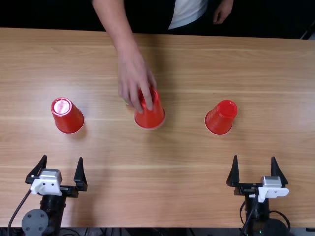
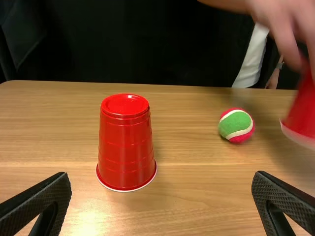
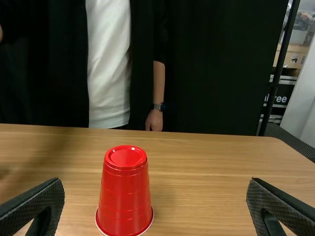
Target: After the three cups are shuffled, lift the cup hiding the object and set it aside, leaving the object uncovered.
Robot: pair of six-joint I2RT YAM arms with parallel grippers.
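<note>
My left fingers [image 1: 79, 169] and right fingers [image 1: 234, 172] sit spread, near. A person's hand [image 1: 133, 78] tilts the middle cup [image 1: 150, 115] beside a ball [image 2: 236, 125]. The cup is probably light and crushable, so I'd pinch its sides gently.

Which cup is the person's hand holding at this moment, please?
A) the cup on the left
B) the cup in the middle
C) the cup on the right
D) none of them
B: the hand is closed around the middle cup, while the left cup and the right cup stand alone, untouched.
</note>
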